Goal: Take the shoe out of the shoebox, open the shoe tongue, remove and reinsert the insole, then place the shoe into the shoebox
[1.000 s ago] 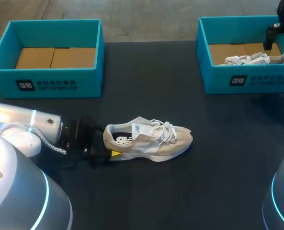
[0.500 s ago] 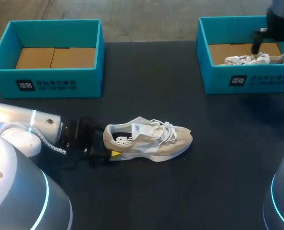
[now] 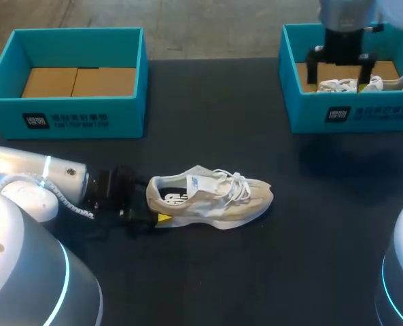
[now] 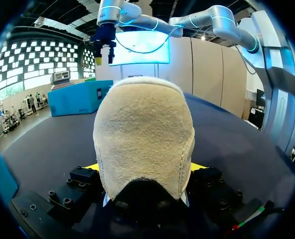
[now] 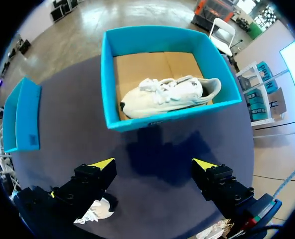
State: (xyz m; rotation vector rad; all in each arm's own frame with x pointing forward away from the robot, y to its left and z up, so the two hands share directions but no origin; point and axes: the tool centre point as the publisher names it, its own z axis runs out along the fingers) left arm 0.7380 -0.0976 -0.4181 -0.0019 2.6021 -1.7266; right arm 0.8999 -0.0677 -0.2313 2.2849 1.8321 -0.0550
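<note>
Head view: left gripper (image 3: 155, 204) clamps the shoe (image 3: 218, 197) heel; right gripper (image 3: 339, 75), fingers (image 3: 311, 73) spread, hangs beyond the shoe over a box (image 3: 384, 112) with printed label (image 3: 337, 114).

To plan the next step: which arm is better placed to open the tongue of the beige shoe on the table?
Probably right. The left gripper holds the beige shoe by its heel; the right gripper is open and free.

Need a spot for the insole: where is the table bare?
Bare table lies between the left box and right box, and beyond the toe of the beige shoe. The left box is empty. Crowded: the shoe's heel, in the left gripper, and the right box, with a white shoe under the open right gripper.
</note>
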